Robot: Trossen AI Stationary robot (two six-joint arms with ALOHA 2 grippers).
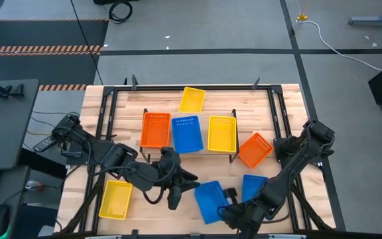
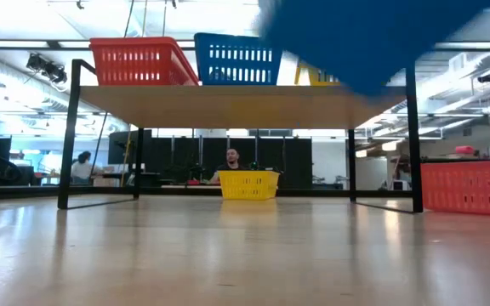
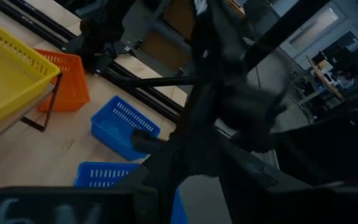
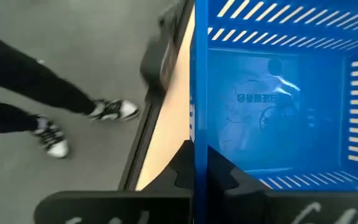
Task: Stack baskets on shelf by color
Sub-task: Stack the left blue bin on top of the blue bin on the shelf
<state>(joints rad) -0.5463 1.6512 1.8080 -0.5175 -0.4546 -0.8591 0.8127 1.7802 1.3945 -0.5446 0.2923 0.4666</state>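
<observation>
Right gripper (image 1: 229, 211) clenched on rim of blue basket (image 1: 209, 200), lower centre of high view. Keep it level, lift clear, nest squarely into blue one on shelf (image 1: 204, 152). Left gripper (image 1: 175, 199) beside, grip unclear.

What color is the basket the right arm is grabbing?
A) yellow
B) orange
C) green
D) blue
D: the right end effector is shut on the wall of a blue basket, and from above that basket sits at the table's near edge by the right arm.
</observation>
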